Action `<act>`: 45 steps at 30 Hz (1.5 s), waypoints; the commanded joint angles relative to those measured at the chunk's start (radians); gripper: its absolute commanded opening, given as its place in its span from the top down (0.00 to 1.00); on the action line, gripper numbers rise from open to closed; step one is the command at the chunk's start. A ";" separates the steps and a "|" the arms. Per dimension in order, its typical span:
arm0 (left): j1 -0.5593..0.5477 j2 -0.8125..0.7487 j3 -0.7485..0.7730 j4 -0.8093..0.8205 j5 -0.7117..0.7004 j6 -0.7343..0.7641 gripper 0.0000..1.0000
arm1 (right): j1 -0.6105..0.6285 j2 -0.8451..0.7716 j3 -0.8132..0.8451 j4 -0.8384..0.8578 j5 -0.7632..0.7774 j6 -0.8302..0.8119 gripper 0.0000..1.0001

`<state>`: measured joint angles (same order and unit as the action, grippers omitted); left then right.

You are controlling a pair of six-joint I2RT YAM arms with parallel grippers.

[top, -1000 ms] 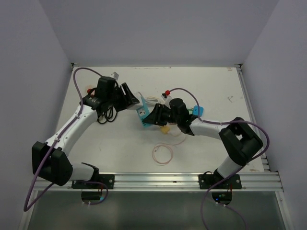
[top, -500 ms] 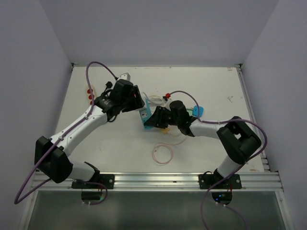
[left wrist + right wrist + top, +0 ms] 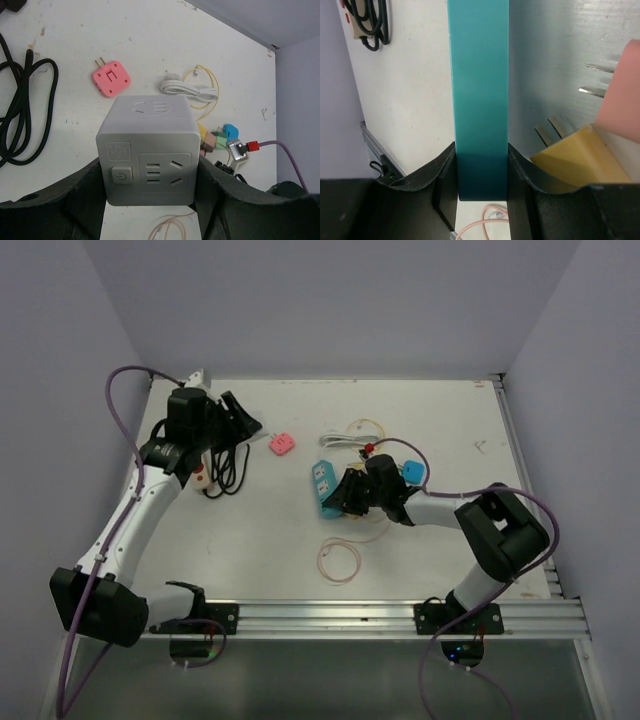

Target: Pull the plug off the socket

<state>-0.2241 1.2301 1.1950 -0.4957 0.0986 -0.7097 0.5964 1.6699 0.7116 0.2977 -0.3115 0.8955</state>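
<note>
Holding both sockets, plug lying loose

Right jaws pinch narrow on the teal plastic socket strip [image 3: 479,75]. Left jaws clasp a grey cube socket [image 3: 150,150]. Beyond, the pink two-pin plug [image 3: 282,444] lies free on the white desk [image 3: 250,540], nearer the left arm.

Bright, even overhead light, only faint soft shadows on the white table [image 3: 250,550]. Top view's crisp. On the right wrist cam the teal socket [image 3: 479,75] shades the tabletop beside it.
</note>
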 commanded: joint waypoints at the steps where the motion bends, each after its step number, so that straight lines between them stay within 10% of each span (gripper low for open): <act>1: 0.002 0.038 -0.035 0.062 0.038 0.056 1.00 | -0.001 -0.088 0.028 -0.012 0.022 -0.013 1.00; 23: -0.181 0.509 0.054 0.017 -0.184 0.167 0.86 | -0.044 -0.148 0.101 -0.014 -0.043 0.026 1.00; 36: -0.202 0.477 0.020 0.005 -0.204 0.156 0.29 | -0.081 -0.009 0.172 0.006 0.003 0.060 1.00; 45: -0.202 0.318 -0.204 0.144 -0.140 0.096 0.20 | -0.079 0.192 0.327 0.000 0.049 0.059 1.00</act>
<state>-0.4252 1.6073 1.0660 -0.4519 -0.0742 -0.5858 0.5270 1.8297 0.9676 0.2550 -0.3073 0.9356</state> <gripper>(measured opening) 0.791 0.389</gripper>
